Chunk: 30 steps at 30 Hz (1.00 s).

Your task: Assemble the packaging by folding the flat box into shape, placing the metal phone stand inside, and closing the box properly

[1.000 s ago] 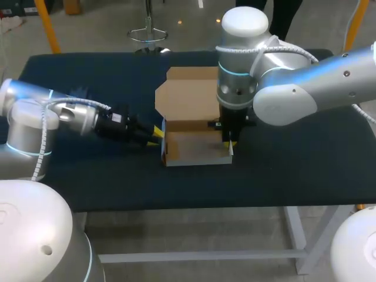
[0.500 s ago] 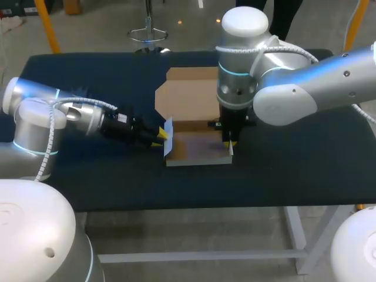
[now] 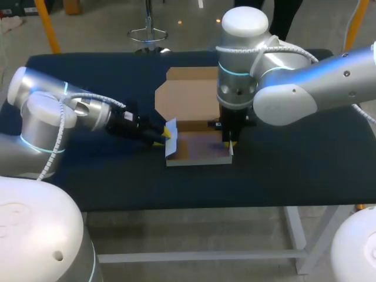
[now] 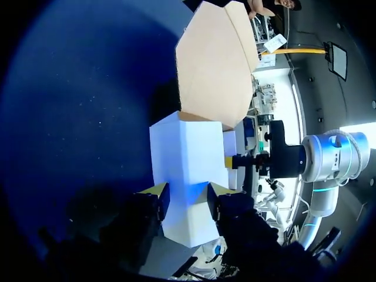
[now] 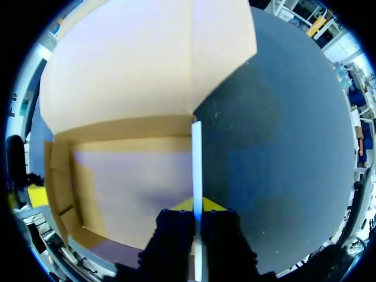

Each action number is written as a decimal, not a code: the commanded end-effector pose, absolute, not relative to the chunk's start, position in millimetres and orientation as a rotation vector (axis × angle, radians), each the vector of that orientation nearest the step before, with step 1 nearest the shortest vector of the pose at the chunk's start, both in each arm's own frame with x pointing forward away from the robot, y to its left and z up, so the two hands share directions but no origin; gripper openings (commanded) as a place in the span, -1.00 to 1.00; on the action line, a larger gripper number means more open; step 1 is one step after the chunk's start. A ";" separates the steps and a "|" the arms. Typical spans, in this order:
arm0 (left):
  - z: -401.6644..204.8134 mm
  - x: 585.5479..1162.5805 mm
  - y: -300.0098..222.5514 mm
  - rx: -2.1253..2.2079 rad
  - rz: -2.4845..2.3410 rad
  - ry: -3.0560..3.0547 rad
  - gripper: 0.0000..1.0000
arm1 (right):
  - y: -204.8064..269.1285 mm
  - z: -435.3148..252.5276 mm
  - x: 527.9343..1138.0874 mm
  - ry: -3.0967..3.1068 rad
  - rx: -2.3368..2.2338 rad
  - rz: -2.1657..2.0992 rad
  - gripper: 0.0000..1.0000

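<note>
Two pincers at the crosswise box (image 3: 197, 150), lid (image 3: 191, 97) rearward: right pincer (image 3: 230, 145) tight on its wall, left pincer (image 3: 167, 133) grip unclear.

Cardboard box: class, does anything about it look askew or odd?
Yes. The cardboard box's left side flap leans crooked, half raised against the left gripper, while the right side wall stands upright, pinched in the right gripper. The lid lies open behind.
</note>
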State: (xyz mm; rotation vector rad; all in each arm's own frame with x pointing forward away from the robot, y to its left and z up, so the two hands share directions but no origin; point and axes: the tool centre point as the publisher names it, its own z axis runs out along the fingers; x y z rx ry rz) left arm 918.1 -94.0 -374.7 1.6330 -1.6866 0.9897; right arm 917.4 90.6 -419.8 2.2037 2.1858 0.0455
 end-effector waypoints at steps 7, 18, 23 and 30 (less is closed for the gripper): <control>-371.7 918.9 -101.1 1.724 0.927 -1.780 -0.04 | 91.8 -418.9 918.1 2.187 2.203 0.038 -1.00; -374.2 918.9 -106.8 1.933 0.806 -1.943 -0.01 | 91.8 -418.9 918.1 2.187 2.203 0.038 -1.00; -375.9 920.1 -104.9 1.987 0.735 -1.980 -0.04 | 91.8 -418.9 918.1 2.187 2.203 0.038 -1.00; -381.8 920.3 -102.6 2.040 0.623 -2.034 -0.08 | 91.8 -418.9 918.1 2.187 2.203 0.038 -1.00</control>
